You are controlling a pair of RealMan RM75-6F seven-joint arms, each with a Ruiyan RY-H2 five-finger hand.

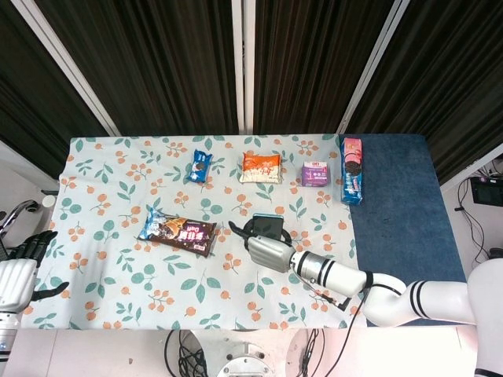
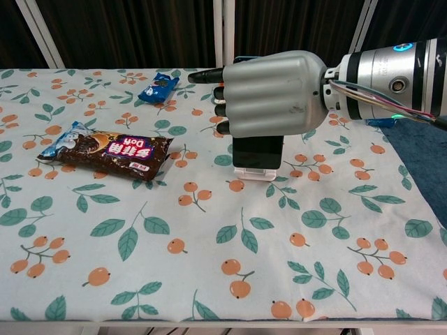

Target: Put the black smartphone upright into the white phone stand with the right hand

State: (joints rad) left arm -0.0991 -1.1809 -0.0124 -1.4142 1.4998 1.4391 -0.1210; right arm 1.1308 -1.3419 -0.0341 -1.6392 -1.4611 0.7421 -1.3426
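The black smartphone (image 2: 257, 152) stands upright with its lower edge seated in the white phone stand (image 2: 255, 174) near the middle of the table. My right hand (image 2: 272, 98) covers the phone's upper half, its back toward the chest camera, fingers curled around the phone and thumb pointing left. From above, the smartphone (image 1: 267, 225) shows as a dark slab just beyond the right hand (image 1: 267, 250); the stand is hidden there. My left hand (image 1: 16, 279) hangs off the table's left edge, fingers apart and holding nothing.
A dark chocolate snack pack (image 1: 178, 231) lies left of the stand. Along the back sit a small blue packet (image 1: 200, 166), an orange packet (image 1: 260, 167), a purple box (image 1: 316, 173) and a long biscuit pack (image 1: 351, 181). A blue mat (image 1: 401, 204) covers the table's right side.
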